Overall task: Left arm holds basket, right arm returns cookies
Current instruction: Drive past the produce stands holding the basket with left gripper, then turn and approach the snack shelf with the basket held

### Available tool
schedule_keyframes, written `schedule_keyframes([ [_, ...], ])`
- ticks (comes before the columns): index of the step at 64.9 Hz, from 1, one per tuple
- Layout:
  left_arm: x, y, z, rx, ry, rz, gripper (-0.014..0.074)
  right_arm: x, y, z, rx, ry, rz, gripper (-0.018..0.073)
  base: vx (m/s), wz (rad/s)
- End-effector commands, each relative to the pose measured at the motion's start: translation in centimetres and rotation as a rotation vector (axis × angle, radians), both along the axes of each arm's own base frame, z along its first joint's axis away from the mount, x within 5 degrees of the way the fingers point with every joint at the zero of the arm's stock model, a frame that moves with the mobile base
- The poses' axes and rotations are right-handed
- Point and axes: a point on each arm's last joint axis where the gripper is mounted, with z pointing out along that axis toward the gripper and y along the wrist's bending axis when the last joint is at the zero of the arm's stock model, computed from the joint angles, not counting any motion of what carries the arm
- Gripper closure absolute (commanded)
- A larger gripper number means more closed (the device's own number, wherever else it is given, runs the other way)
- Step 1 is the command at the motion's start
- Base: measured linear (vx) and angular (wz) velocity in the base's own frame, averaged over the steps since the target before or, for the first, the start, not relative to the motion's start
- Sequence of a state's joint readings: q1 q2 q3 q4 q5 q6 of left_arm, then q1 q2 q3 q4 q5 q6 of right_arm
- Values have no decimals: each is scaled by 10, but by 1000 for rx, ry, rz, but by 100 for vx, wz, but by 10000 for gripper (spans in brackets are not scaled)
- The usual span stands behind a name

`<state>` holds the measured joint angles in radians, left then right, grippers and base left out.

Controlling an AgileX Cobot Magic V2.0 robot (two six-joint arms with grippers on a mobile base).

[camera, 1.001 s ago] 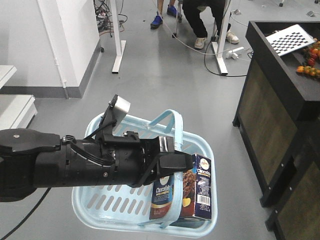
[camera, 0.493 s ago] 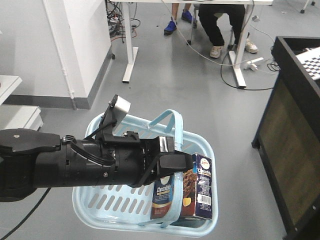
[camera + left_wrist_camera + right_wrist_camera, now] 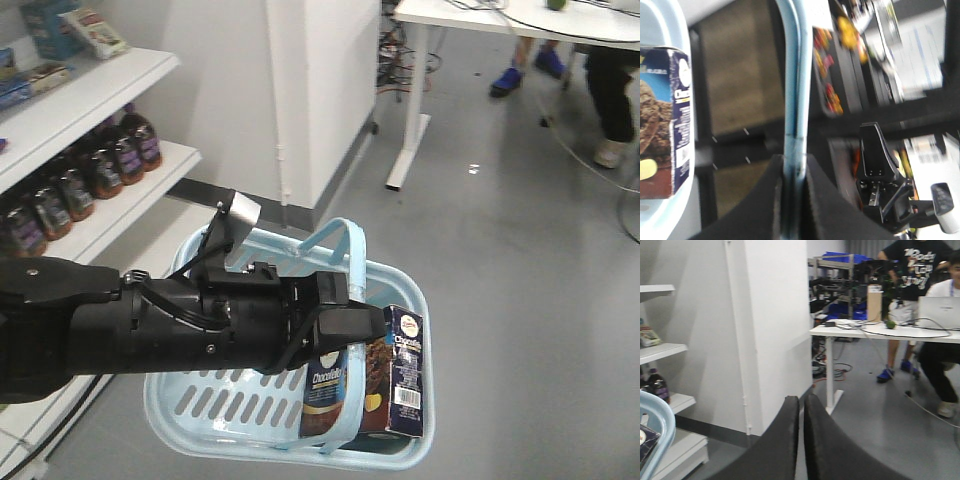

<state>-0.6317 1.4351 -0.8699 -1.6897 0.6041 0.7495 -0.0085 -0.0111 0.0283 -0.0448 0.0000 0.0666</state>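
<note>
Front view. Far left: shelves [image 3: 90, 85] with dark bottles [image 3: 75, 175]. The left arm [image 3: 130, 335] comes in from the left edge and lies across the basket [image 3: 200, 400], with a grey plate [image 3: 240, 215] sticking up from it. The left gripper [image 3: 345, 325] sits at the handle [image 3: 345, 240]; the jaw gap cannot be read from here. Grey floor [image 3: 500, 250] shows around the basket. The cookies [image 3: 405, 370] stand upright in the basket's right end against the near wall, barcode side toward the camera. A second box [image 3: 325, 395] stands just left of them, partly behind the near handle. A white pillar [image 3: 320, 90] is behind.

Left wrist view. The cookies [image 3: 665, 120] are at the left edge, beside the basket wall [image 3: 660, 20]. At centre the handle [image 3: 792, 100] runs down from the top into the left gripper [image 3: 792, 167]. Its black fingers [image 3: 815, 200] are clamped on the handle from both sides, with no gap visible. The background is blurred.

Right wrist view. The basket's rim [image 3: 657, 422] sits in the lower left corner. Right gripper [image 3: 801, 400] at bottom centre: fingers [image 3: 785, 440] drawn almost together, leaving only a thin slit. Nothing is in the slit and the fingers touch nothing. The gripper is clear of the basket. To the right are a desk [image 3: 865, 330], a standing person and a seated one [image 3: 945, 335].
</note>
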Motion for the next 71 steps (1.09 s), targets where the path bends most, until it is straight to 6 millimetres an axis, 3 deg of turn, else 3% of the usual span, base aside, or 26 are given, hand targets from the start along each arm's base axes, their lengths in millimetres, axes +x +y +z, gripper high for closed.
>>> schedule_keyframes([
  [1, -6, 0, 27, -115, -25, -8, 602, -1, 0, 2, -14, -71, 1, 570, 29, 87],
  [71, -6, 0, 27, -116, -25, -8, 602, -1, 0, 2, -14, -71, 1, 570, 27, 73],
])
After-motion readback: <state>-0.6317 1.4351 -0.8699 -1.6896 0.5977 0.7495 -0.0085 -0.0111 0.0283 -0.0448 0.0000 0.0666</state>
